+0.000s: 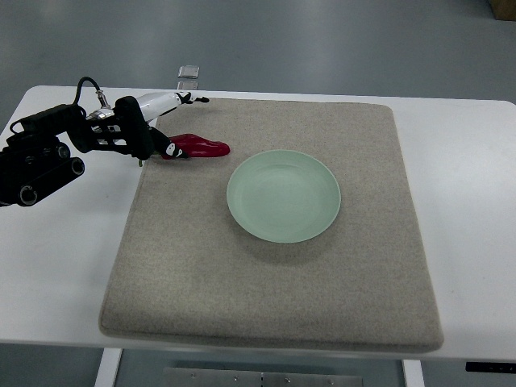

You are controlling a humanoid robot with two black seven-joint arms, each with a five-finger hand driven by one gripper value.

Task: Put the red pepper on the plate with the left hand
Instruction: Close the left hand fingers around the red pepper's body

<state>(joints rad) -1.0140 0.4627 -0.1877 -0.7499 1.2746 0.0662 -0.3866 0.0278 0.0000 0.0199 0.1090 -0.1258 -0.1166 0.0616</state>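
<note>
No readable text, labels, brands or numbers anywhere in the top view. Surfaces on show are all plain: the plate (284, 196), the mat (274, 290), the table (468, 161) and the left hand (157, 129) carry no print that can be made out. The small clear item (189, 77) at the table's far edge is too small to tell any marking.

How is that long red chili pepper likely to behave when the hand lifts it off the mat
The long red pepper looks glossy, so it may slip in the left hand's fingers. It is slim and tapered, so probably light and apt to swing if held by one end. Lying on the grey felt mat, it seems unlikely to roll before lifting.
</note>
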